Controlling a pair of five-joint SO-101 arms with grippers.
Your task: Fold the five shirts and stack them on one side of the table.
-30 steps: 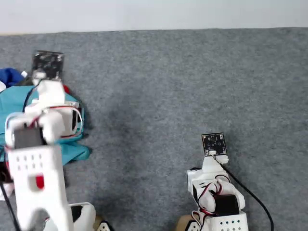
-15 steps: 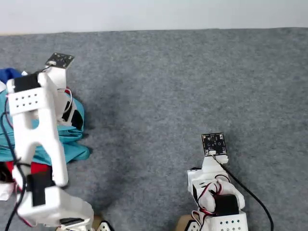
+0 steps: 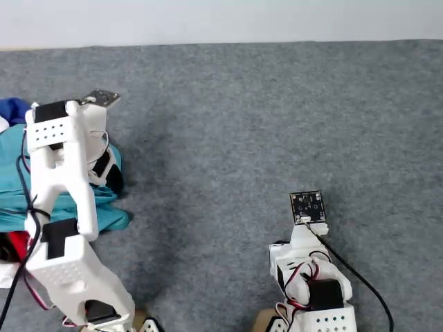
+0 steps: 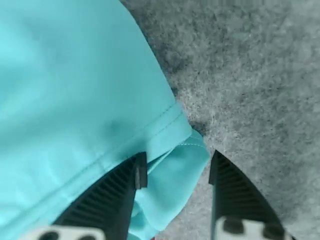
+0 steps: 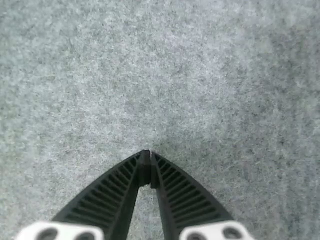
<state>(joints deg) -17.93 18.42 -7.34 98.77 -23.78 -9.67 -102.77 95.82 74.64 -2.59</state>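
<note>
Teal shirt (image 4: 75, 90) corner, inside left pincer (image 4: 177, 160) (parted)

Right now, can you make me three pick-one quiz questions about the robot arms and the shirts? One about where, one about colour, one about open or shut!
1. Where is the shirt pile on the table?
A. the middle
B. the robot's right edge
C. the robot's left edge

2. What colour is the top shirt at the left gripper?
A. yellow
B. teal
C. black

3. How is the right gripper?
A. shut on nothing
B. wide open
C. holding a shirt

Answers:
1 C, the high view shows the pile at that edge.
2 B, teal cloth lies between the open fingers.
3 A, its tips meet over bare carpet.
</note>
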